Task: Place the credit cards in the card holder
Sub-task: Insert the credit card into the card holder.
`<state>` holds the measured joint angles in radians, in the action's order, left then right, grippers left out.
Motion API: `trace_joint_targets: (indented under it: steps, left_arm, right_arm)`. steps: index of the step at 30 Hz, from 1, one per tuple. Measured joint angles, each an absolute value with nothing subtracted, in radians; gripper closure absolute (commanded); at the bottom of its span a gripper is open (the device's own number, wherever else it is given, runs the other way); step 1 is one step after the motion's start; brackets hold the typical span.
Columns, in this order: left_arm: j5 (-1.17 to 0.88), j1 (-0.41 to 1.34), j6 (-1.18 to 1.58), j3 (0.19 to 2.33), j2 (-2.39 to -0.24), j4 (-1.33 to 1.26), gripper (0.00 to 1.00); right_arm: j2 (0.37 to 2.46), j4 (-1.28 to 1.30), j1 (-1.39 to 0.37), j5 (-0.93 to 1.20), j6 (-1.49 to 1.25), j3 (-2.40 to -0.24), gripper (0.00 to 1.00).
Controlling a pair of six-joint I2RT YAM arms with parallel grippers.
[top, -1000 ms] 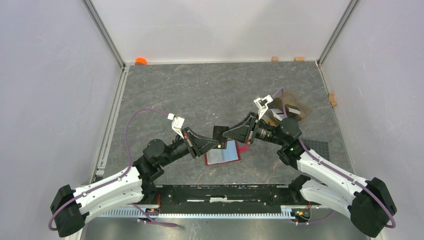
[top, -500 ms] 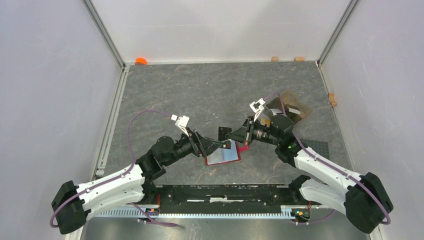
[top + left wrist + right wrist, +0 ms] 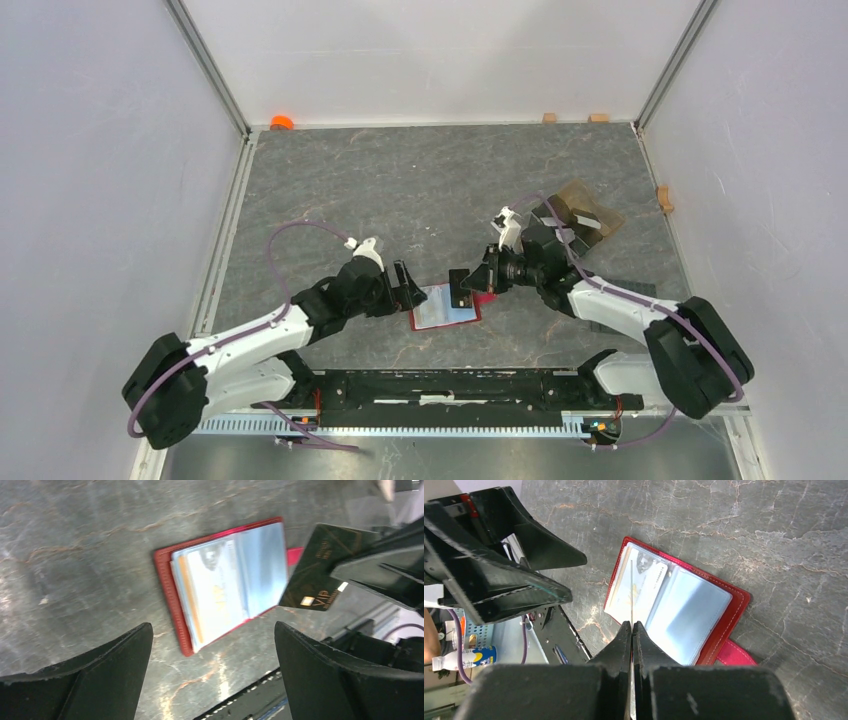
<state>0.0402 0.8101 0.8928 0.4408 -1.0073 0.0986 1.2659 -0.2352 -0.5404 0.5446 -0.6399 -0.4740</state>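
The red card holder (image 3: 446, 308) lies open on the table between the two arms, its clear sleeves up. A pale card (image 3: 215, 587) and an orange card edge (image 3: 187, 597) sit in its left sleeve. My right gripper (image 3: 631, 625) is shut on a dark credit card (image 3: 315, 567) marked VIP, held tilted just above the holder (image 3: 684, 612). In the right wrist view this card (image 3: 631, 592) shows only as a thin line. My left gripper (image 3: 212, 626) stands wide open with nothing in it, just left of the holder (image 3: 170, 595).
A brownish clear box (image 3: 585, 215) lies at the back right, behind the right arm. Small tan blocks (image 3: 548, 117) and an orange cap (image 3: 282, 122) line the far edge. A black base rail (image 3: 450, 385) runs along the near edge.
The left gripper has opened, let go of the dark card and drawn back left. The right gripper has shut on that card and carried it down over the holder.
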Motion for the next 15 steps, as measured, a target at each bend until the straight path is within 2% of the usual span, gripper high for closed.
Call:
trace_joint_targets:
  steps: [15]
  left_arm:
    - [-0.008, 0.775, 0.882, 0.441, -1.193, 0.084, 0.31]
  right_arm:
    - [1.468, -0.429, -0.540, 0.592, -0.722, -0.474, 1.00]
